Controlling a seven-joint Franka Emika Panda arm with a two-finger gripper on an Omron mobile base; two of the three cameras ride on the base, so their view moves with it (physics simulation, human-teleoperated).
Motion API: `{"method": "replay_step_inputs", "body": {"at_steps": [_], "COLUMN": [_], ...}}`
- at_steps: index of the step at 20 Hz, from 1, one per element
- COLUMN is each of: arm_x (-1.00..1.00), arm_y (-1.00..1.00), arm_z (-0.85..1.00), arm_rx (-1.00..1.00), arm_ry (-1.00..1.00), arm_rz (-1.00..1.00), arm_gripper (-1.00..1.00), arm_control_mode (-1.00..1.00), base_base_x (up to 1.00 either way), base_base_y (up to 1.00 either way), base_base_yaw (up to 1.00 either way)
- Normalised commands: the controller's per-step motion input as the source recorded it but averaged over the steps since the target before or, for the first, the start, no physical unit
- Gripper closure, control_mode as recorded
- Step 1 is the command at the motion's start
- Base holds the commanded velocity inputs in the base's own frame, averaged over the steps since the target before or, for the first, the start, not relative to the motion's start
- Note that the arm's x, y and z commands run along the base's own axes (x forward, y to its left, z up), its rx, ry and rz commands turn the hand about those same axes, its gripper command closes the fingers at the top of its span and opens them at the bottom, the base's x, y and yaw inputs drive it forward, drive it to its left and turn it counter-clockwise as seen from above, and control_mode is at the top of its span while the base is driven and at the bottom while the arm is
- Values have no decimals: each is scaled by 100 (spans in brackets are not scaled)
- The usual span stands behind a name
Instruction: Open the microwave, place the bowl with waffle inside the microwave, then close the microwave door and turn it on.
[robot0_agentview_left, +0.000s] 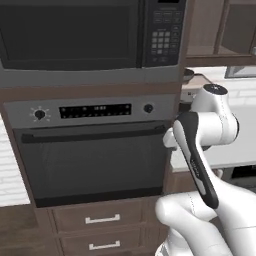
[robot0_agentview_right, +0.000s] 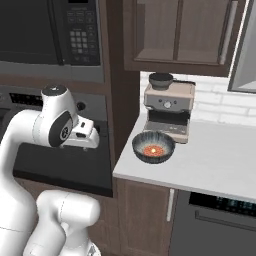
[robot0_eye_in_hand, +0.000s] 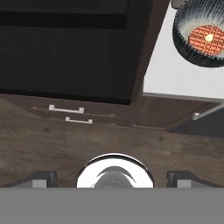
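The microwave (robot0_agentview_left: 90, 35) sits high in the cabinet above the oven (robot0_agentview_left: 92, 150), its door (robot0_agentview_left: 70, 34) shut, so opening it looks like the step in hand. The bowl (robot0_agentview_right: 153, 147) with the waffle (robot0_eye_in_hand: 205, 39) waits on the counter (robot0_agentview_right: 215, 165), just in front of the espresso machine (robot0_agentview_right: 168, 109). The gripper (robot0_eye_in_hand: 111, 177) hangs low with jaws spread wide, empty, pointing floorwards. Next, I'd say, it must rise and reach the door's handle.
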Motion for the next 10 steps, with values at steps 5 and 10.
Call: {"method": "replay_step_inputs", "body": {"at_steps": [5,10], "arm_x": [0,0], "arm_y": [0,0], "arm_z": [0,0], "arm_rx": [0,0], "arm_ry": [0,0], "arm_rz": [0,0], "arm_gripper": [-100,-100], "arm_control_mode": [100,100], "base_base_x": [-15,0], "base_base_y": [-42,-29], "base_base_yaw": [21,27]}}
